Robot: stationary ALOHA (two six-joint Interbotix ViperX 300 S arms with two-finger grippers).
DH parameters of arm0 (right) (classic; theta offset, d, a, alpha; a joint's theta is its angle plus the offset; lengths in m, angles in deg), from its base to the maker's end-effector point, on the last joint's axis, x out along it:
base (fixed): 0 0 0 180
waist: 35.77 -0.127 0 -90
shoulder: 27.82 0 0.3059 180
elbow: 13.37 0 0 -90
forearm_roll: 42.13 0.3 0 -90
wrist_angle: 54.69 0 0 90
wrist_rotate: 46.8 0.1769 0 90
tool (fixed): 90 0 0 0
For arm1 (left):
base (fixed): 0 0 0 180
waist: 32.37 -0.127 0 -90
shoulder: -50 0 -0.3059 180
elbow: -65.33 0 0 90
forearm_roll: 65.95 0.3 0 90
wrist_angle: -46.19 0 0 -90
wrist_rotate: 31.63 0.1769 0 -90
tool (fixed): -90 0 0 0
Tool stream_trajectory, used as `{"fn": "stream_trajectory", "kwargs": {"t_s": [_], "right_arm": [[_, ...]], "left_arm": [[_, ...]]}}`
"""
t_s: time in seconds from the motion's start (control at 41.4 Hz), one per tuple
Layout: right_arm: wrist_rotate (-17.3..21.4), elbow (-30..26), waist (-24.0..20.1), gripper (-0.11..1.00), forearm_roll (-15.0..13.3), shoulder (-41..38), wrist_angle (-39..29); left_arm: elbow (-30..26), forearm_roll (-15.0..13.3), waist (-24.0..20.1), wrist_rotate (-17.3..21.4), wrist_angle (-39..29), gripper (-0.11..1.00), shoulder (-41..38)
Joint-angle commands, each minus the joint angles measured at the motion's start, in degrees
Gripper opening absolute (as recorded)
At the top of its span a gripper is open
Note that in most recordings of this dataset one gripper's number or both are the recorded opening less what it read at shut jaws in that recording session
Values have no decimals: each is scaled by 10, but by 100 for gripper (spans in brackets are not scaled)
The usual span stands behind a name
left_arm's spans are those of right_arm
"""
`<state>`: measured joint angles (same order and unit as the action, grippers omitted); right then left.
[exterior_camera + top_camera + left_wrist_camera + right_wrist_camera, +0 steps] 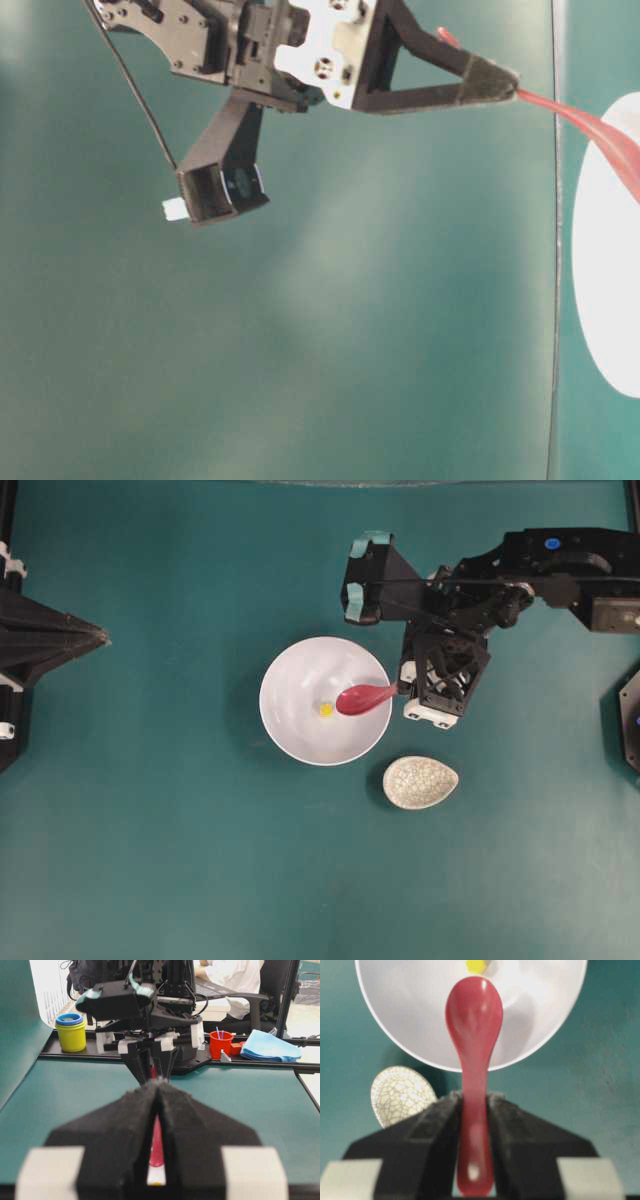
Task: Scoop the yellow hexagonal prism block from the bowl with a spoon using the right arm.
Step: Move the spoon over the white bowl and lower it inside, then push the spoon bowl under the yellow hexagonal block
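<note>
The right gripper (472, 1125) is clamped on the spoon (364, 697) by its handle, scoop dipped into the bowl (300, 730) mid-bench; the yellow hexagonal prism block (326, 709) lies just off the tip; scooping looks under way; next, slide under it.

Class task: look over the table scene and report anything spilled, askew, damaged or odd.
Nothing stands out. The bowl sits upright, the yellow block lies inside it, and the right claw holds the spoon by its handle.
</note>
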<state>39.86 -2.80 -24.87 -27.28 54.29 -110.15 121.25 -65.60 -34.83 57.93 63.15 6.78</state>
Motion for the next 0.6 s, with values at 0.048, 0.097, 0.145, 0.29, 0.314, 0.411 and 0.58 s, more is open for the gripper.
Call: {"fn": "stream_trajectory", "kwargs": {"t_s": [0.048, 0.097, 0.145, 0.29, 0.314, 0.411, 0.58], "right_arm": [[1, -17, 1, 24, 0, 0, -1], [1, -17, 1, 24, 0, -4, -1], [1, -17, 1, 24, 0, -9, -1], [0, -18, 1, 24, 0, -20, -1], [0, -18, 1, 24, 0, -21, -1], [0, -20, 1, 24, 0, -26, 0], [-2, -26, -2, 24, 0, -35, 1]], "left_arm": [[-15, 1, 1, 0, 6, 3, -6], [-14, 1, 4, 0, 4, 3, -8], [-14, 1, 5, 0, 4, 3, -11], [-13, 1, 10, 0, 6, 3, -19], [-13, 1, 11, 0, 7, 3, -21], [-12, 1, 11, 0, 7, 3, -23], [-12, 1, 11, 0, 7, 3, -22]]}}
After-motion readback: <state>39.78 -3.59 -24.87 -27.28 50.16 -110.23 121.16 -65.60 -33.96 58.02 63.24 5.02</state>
